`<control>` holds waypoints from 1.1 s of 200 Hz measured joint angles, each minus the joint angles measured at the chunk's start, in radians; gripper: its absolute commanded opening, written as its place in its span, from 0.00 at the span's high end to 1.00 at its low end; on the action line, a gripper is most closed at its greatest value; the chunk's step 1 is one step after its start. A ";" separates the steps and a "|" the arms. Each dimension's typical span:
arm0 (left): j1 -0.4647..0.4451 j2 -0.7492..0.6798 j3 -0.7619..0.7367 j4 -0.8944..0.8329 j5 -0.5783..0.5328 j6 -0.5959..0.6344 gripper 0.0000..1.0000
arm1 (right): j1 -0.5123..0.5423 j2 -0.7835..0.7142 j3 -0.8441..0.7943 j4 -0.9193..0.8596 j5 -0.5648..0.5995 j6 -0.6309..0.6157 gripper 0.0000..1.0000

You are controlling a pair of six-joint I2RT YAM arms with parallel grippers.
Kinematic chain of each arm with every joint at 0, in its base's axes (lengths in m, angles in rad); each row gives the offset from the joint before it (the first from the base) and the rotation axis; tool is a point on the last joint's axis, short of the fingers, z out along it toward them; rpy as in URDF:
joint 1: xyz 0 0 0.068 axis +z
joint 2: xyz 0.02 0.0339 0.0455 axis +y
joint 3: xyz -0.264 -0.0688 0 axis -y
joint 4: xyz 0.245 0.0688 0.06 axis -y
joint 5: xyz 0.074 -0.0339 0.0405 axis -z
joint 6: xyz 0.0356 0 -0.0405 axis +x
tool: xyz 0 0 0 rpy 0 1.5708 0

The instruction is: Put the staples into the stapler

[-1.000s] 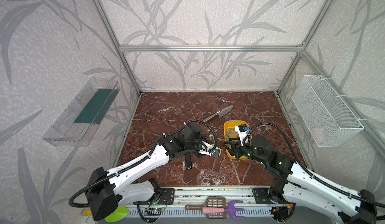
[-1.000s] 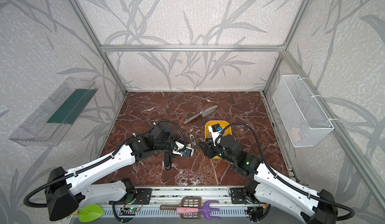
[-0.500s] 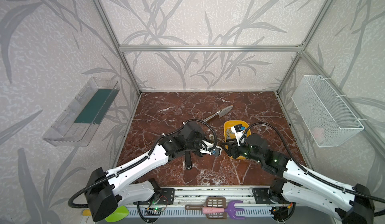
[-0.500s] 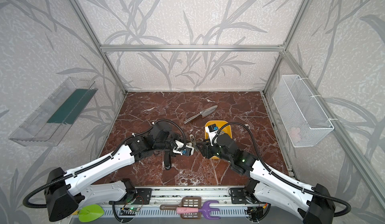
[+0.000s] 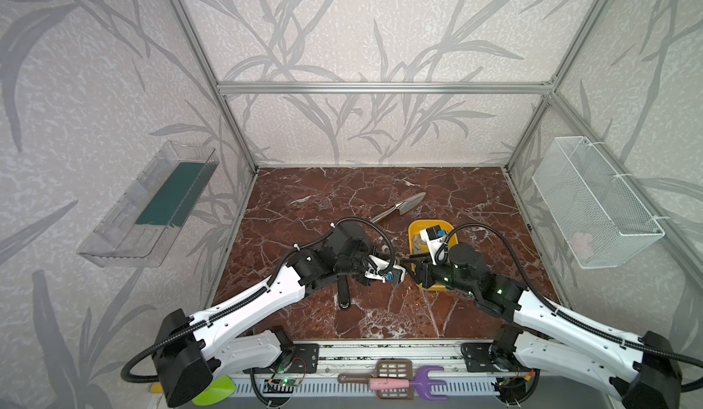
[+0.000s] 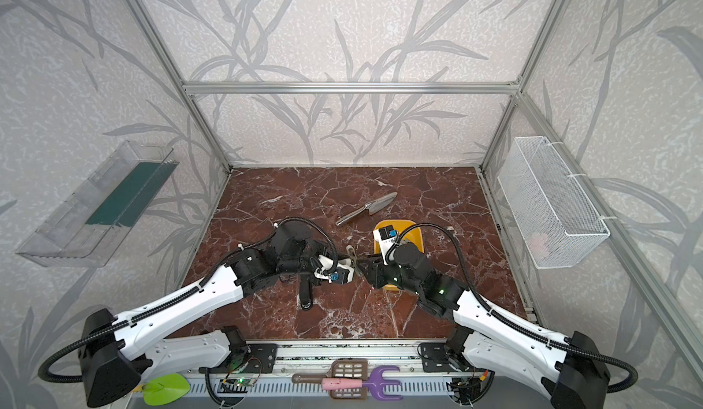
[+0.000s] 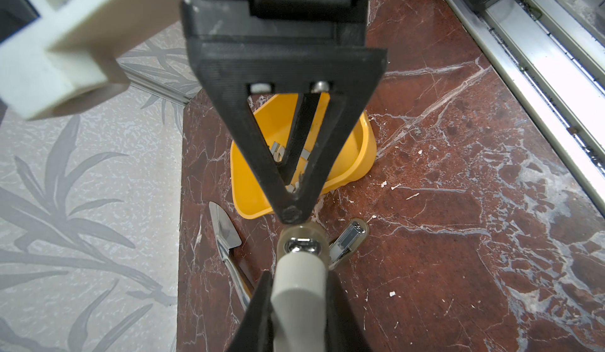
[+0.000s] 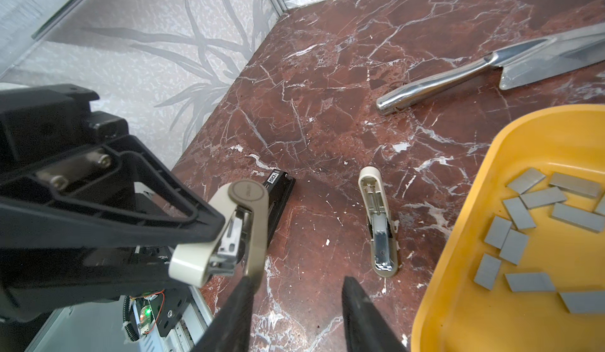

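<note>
Marble desk [image 5: 304, 213]: stapler [image 8: 229, 232] clamped aloft by left end effector [image 7: 299, 304]; right end effector [image 8: 296, 314] part-open at its lid. Staples [image 8: 523, 222] in yellow tray [image 8: 458, 268]. Lid to be swung fully back, body steadied.

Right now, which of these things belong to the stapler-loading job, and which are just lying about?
In the job: beige stapler in the left claw, staples, yellow tray.
Lying about: second beige stapler lying open, black stapler, metal trowel, wire basket.
</note>
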 measured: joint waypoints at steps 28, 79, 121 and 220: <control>-0.004 0.000 0.000 0.000 0.002 -0.002 1.00 | 0.000 0.013 0.000 0.024 -0.038 0.005 0.55; -0.005 0.000 -0.002 0.002 0.007 -0.008 1.00 | 0.000 0.044 0.000 0.055 -0.080 0.009 0.55; -0.004 0.000 -0.005 -0.025 0.004 -0.018 1.00 | 0.000 0.082 0.005 0.053 -0.085 0.012 0.57; -0.003 -0.022 -0.012 -0.037 -0.011 -0.039 1.00 | 0.000 0.117 0.018 0.053 -0.082 0.021 0.61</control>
